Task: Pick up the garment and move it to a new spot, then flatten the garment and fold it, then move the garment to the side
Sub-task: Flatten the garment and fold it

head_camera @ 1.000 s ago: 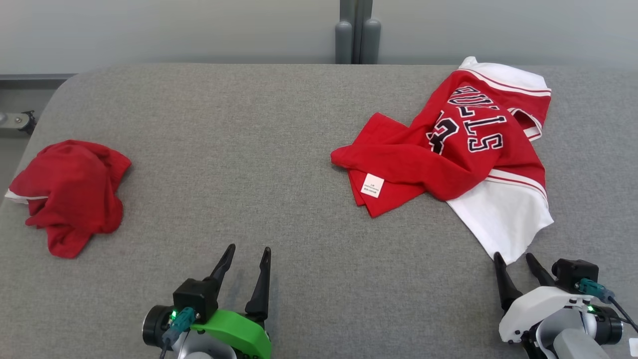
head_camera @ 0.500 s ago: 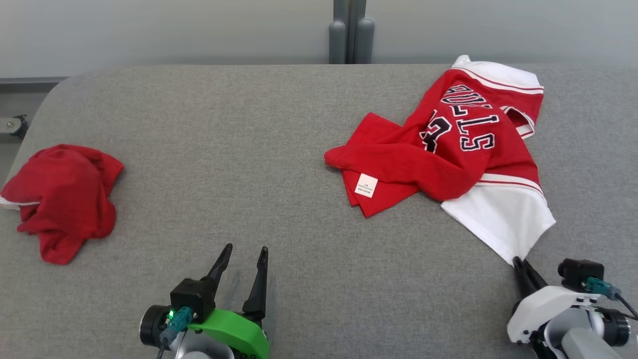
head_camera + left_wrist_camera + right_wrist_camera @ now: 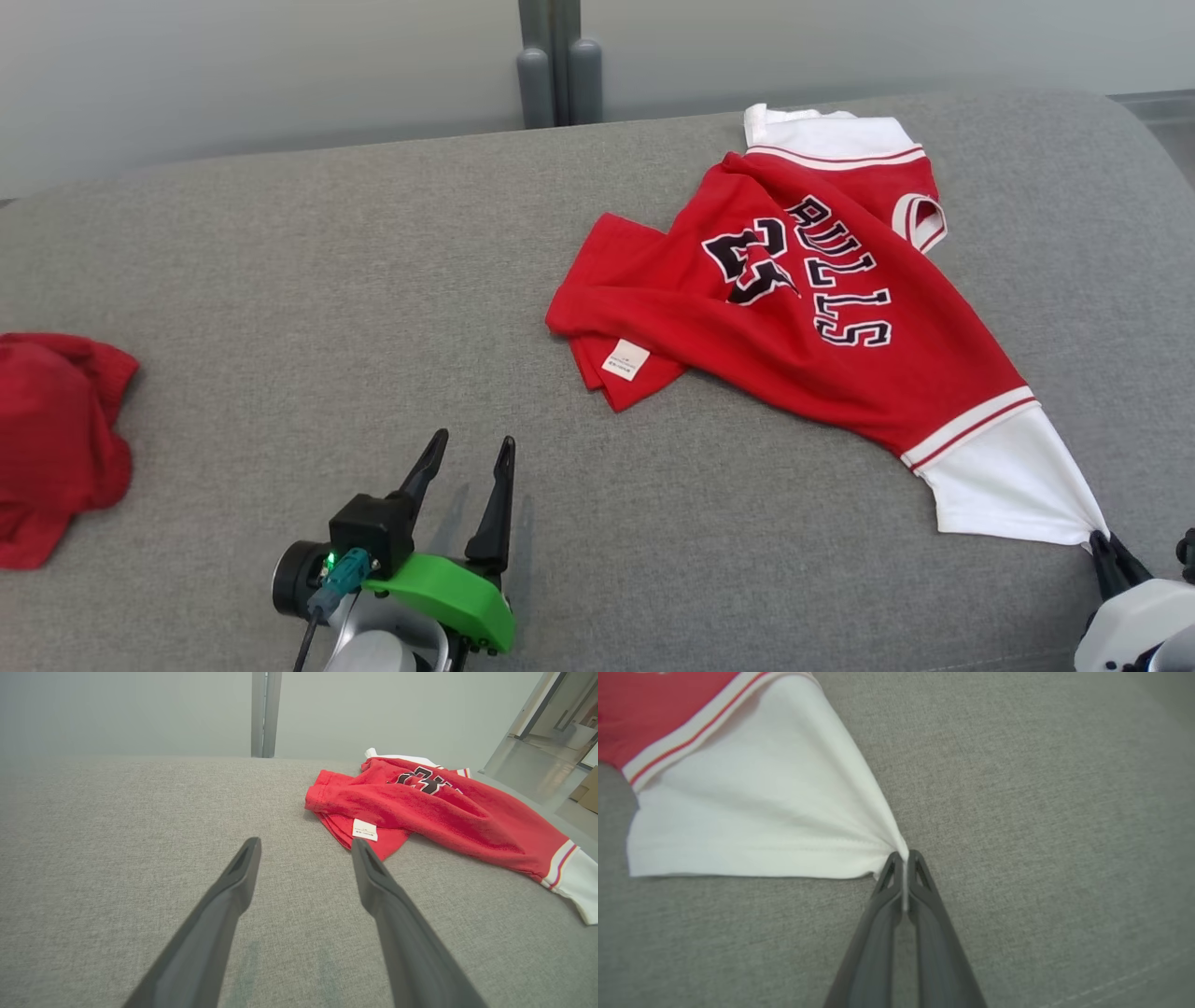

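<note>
The jersey [image 3: 803, 317] lies rumpled on the right half of the grey surface [image 3: 280, 308], lettering up. A white tag [image 3: 625, 359] sits at its near-left fold, and its white end is drawn out to a taut point toward the near right edge. That point ends in the right gripper [image 3: 903, 856], whose fingers are pressed together on the corner, with a thin edge of white cloth caught between them. This looks like the flattening step, pulling the white end out along the surface to spread the jersey: the grip is made, and the bulk of the jersey rests on the surface. The next move likely calls for letting go of the white corner, leaving the jersey on the surface, while the left gripper goes to its left end. The pinch holds little cloth and could slip under a sharp pull. The left gripper [image 3: 473, 439] sits low at the near middle, fingers apart and holding nothing, well left of the jersey. A second red cloth [image 3: 56, 439] lies bunched at the far left.
</note>
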{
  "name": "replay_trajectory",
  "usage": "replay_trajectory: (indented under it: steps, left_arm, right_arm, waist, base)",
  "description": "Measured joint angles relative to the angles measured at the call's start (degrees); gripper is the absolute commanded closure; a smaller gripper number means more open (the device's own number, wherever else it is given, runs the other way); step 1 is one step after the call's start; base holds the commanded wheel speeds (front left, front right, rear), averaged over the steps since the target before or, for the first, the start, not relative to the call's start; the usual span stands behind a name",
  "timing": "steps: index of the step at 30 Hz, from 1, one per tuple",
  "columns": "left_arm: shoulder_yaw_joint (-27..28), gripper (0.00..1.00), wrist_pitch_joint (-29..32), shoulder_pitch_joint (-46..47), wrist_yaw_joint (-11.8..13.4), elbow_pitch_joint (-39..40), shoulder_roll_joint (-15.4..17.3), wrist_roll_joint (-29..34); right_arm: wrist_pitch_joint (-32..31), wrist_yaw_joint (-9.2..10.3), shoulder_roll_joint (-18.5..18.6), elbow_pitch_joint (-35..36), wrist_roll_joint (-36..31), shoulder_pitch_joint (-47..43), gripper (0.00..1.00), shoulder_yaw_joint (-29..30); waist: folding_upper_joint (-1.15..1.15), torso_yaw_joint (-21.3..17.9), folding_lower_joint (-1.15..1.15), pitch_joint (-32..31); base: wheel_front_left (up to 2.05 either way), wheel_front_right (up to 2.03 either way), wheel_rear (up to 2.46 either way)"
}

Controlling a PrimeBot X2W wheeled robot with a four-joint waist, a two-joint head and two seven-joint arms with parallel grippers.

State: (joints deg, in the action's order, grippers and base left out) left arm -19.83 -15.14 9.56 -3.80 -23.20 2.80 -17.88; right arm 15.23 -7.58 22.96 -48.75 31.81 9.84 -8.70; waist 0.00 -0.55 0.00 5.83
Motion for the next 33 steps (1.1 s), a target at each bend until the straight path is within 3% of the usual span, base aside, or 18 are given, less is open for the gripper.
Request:
replay_trajectory:
  steps: [1, 8, 19, 25, 31, 33]
  left_arm:
    - [-0.02, 0.0, 0.01, 0.4, 0.23, -0.36, 0.0, -0.09]
    - [0.49, 0.0, 0.01, 4.77, 0.8, -2.94, 0.0, -0.31]
    - [3.15, 0.0, 0.0, 16.3, 0.32, -13.17, -0.01, 0.67]
    - [5.08, 0.0, 0.01, 21.21, -0.23, -20.51, -0.04, 0.96]
    - [6.83, 0.0, 0.01, 24.66, -0.82, -23.98, -0.04, -0.24]
    - [6.81, 0.57, 0.01, 25.15, -1.24, -25.03, -0.04, -0.89]
  right_arm:
    - [-0.02, 0.02, 0.26, 0.66, 0.3, 0.21, 0.0, 0.31]
    - [-0.1, 0.04, 0.66, 9.09, -0.27, 2.05, 0.0, 2.77]
    - [-0.1, 0.04, -6.43, 21.96, -6.33, 3.89, 0.0, 3.54]
    - [-0.1, 0.04, -9.28, 25.23, -8.27, 5.42, 0.0, 2.19]
    - [-0.1, 0.05, -9.87, 25.57, -8.46, 6.24, 0.0, 1.44]
    - [-0.1, 0.05, -9.98, 25.54, -8.56, 6.36, 0.0, 1.53]
  waist:
    - [0.0, -0.47, 0.0, 0.22]
    - [0.0, -3.3, 0.0, 2.03]
    - [0.0, -8.78, 0.0, 6.1]
    - [0.0, -11.25, 0.0, 9.15]
    - [0.0, -13.25, 0.0, 11.99]
    - [0.0, -13.76, 0.0, 12.64]
  base:
    - [0.0, 0.0, 0.0]
    - [0.0, 0.0, 0.0]
    - [0.0, 0.0, 0.0]
    - [0.0, 0.0, 0.0]
    - [0.0, 0.0, 0.0]
    - [0.0, 0.0, 0.0]
